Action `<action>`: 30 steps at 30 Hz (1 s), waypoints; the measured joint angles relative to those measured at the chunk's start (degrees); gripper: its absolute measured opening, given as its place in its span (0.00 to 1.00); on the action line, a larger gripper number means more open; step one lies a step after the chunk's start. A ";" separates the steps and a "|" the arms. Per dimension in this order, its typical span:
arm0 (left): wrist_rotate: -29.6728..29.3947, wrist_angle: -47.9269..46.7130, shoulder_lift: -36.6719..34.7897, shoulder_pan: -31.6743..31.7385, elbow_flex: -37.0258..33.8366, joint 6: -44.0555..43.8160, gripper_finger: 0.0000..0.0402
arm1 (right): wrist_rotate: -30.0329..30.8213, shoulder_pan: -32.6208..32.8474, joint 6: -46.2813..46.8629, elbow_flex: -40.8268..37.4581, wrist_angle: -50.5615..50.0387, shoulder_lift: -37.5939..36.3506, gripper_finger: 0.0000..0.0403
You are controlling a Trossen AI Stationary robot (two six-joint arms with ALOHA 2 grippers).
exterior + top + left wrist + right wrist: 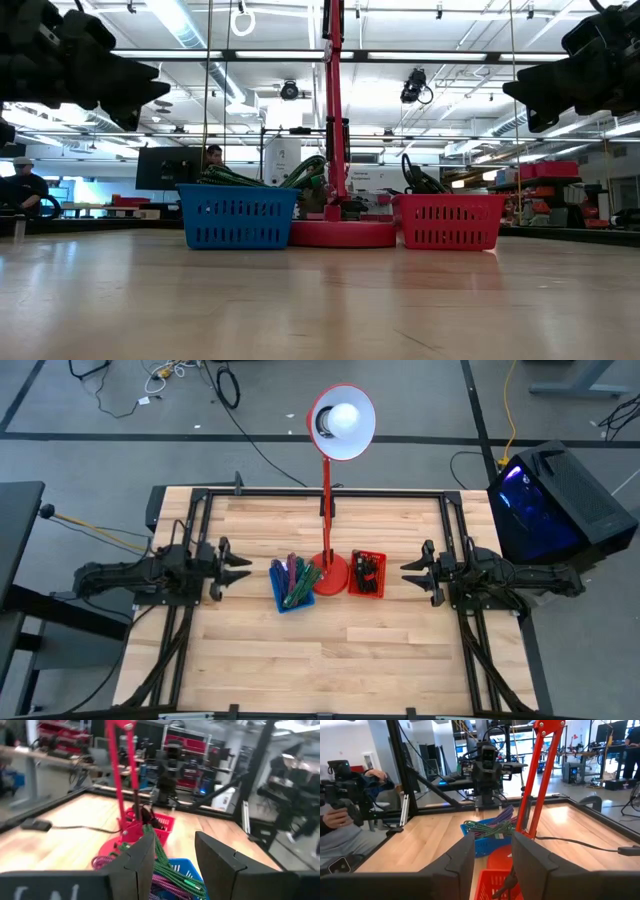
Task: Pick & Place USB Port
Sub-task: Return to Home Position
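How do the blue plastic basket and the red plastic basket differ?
The blue plastic basket holds green and pink cables; the red plastic basket holds black cables. The blue one stands on the left arm's side of the red lamp base, the red one on the right arm's side. Both stand upright, mesh-walled.

grey floor [90, 450] with loose cables [170, 372] surrounds the wooden table [330, 650]. a black computer case [560, 500] glows blue beside its right edge. long ceiling lights [185, 20] run overhead; red storage bins [548, 170] stand far back.
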 joint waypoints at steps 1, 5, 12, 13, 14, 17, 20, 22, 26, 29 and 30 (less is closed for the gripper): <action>0.88 0.25 -0.01 -0.23 0.00 1.31 0.36 | 0.00 0.00 0.00 0.00 0.01 0.00 0.33; 1.08 0.41 0.07 -1.31 0.00 2.93 0.36 | 0.02 0.00 -0.01 0.00 0.02 0.00 0.33; 0.31 0.91 0.20 -1.60 -0.02 -3.41 0.36 | 0.02 -0.02 -0.01 0.00 0.05 0.00 0.33; 0.29 0.91 0.20 -1.60 -0.02 -4.56 0.36 | 0.02 -0.01 -0.01 0.00 0.04 0.00 0.33; 0.27 0.93 0.20 -1.60 -0.03 -5.18 0.36 | 0.02 -0.01 -0.02 0.00 0.08 0.00 0.33; 0.25 1.00 0.20 -1.60 -0.02 -6.30 0.36 | 0.01 -0.01 -0.03 0.00 0.06 0.00 0.33; 0.27 1.08 0.21 -1.60 -0.04 -6.02 0.36 | 0.00 0.00 -0.03 0.00 0.06 0.00 0.33; 0.26 1.12 0.21 -1.60 -0.04 -6.04 0.36 | 0.02 -0.01 -0.04 0.00 0.04 0.00 0.33; 0.25 1.20 0.22 -1.60 -0.04 -6.04 0.36 | 0.01 0.00 -0.04 0.00 0.05 0.00 0.33; 0.23 1.28 0.22 -1.60 -0.04 -6.04 0.36 | 0.01 0.00 -0.05 0.02 0.04 0.00 0.33; 0.23 1.30 0.22 -1.60 -0.04 -6.04 0.36 | 0.01 0.00 -0.03 0.02 0.04 0.00 0.33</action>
